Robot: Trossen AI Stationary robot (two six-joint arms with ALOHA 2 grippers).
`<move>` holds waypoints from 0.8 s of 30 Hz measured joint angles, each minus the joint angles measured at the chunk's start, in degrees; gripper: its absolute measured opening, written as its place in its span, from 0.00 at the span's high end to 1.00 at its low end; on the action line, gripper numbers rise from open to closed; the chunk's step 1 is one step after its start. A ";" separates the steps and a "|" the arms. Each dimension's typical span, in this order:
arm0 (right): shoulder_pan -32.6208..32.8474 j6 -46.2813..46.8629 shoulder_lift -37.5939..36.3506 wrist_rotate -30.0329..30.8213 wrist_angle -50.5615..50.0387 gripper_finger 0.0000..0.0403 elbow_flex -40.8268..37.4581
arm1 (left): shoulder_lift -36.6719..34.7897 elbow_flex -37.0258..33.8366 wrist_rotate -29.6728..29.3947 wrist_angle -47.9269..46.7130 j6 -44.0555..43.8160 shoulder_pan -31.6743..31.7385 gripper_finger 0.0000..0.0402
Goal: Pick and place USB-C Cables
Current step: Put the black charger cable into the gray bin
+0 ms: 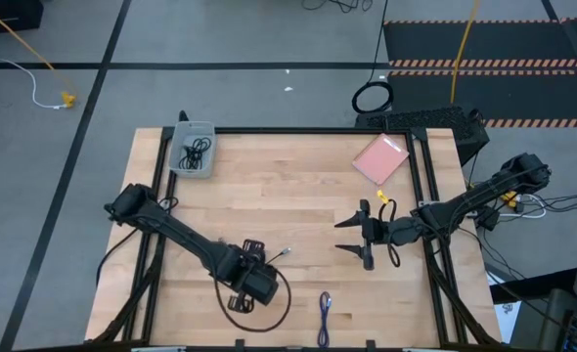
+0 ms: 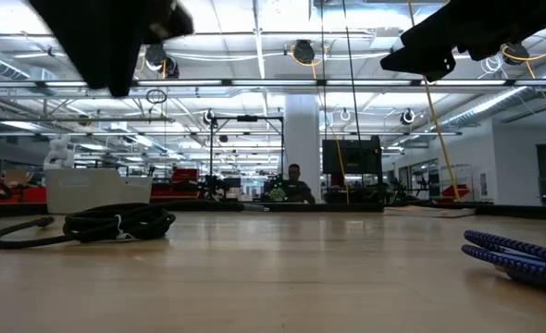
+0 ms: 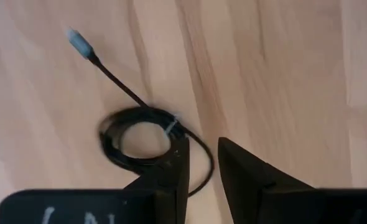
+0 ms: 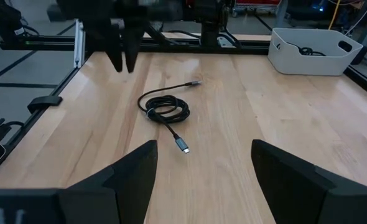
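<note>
A black USB-C cable [image 3: 134, 140] lies in a loose coil on the wood table, one light connector [image 3: 78, 41] stretched out; the right wrist view shows the same coil [image 4: 165, 111]. My left gripper [image 3: 203, 163] hovers just above it, fingers a narrow gap apart, touching nothing, and also appears raised [image 4: 122, 56]. The blue-purple cable [image 1: 325, 308] lies near the table's near edge. A second black cable [image 1: 196, 152] lies inside the grey bin [image 1: 207, 166]. My right gripper [image 1: 351, 238] waits open over the table's right half.
A pink flat square [image 1: 379, 158] lies at the far right. A big loop of thick black robot wiring [image 1: 259, 308] hangs under my left wrist. Dark rails [image 1: 430, 186] frame the table. A person [image 2: 296, 185] sits in the room beyond.
</note>
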 joint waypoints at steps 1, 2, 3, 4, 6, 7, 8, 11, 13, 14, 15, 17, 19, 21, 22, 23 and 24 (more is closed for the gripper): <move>0.00 0.03 0.00 0.00 0.00 0.37 0.00 | 0.00 -1.37 0.63 0.95 -1.49 0.14 0.78; 0.00 0.05 0.00 0.00 0.00 0.37 0.00 | 0.03 -2.74 1.13 1.82 -2.87 0.30 0.78; 0.00 0.09 0.00 0.00 0.00 0.37 0.00 | 0.04 -4.04 1.73 2.69 -4.31 0.48 0.78; 0.00 0.11 0.00 0.00 0.00 0.37 0.00 | 0.04 -5.15 2.04 3.64 -5.92 0.67 0.78; 0.00 0.13 0.00 0.00 0.00 0.37 0.00 | 0.04 -7.41 2.07 6.11 -9.03 1.03 0.78; 0.00 0.13 0.00 0.00 0.00 0.37 0.00 | 0.04 -8.58 2.07 7.12 -10.17 1.20 0.78; 0.00 0.13 0.00 0.00 0.01 0.37 0.00 | 0.04 -9.74 2.08 8.12 -10.91 1.30 0.78; -0.01 0.13 0.00 0.00 0.04 0.37 0.00 | 0.04 -12.80 2.06 12.08 -12.74 1.69 0.78; 0.00 0.13 0.00 0.00 0.04 0.37 0.00 | 0.04 -14.55 1.95 13.83 -14.08 1.96 0.78; -0.01 0.13 0.00 0.00 0.03 0.37 0.00 | 0.04 -15.28 1.63 14.59 -14.71 2.05 0.78; 0.00 0.14 0.00 0.00 0.04 0.37 0.00 | 0.04 -15.96 1.12 15.35 -15.28 2.12 0.78; 0.00 0.13 0.00 0.00 0.04 0.37 0.00 | 0.04 -17.14 0.25 15.99 -16.56 2.31 0.78; 0.00 0.13 0.00 0.00 0.02 0.37 0.00 | 0.04 -18.01 -0.89 15.86 -17.94 2.43 0.78; 0.00 0.14 0.00 0.00 0.02 0.37 0.00 | 0.04 -18.62 -1.50 16.06 -19.65 2.43 0.76; 0.00 0.13 0.00 0.00 0.02 0.37 0.00 | 0.04 -18.94 -1.64 16.12 -20.41 2.43 0.74; 0.00 0.13 0.00 0.00 0.02 0.37 0.00 | 0.04 -19.25 -1.96 16.23 -21.20 2.41 0.71; 0.00 0.13 0.00 0.00 0.02 0.37 0.00 | 0.04 -19.55 -2.45 16.55 -21.94 2.27 0.67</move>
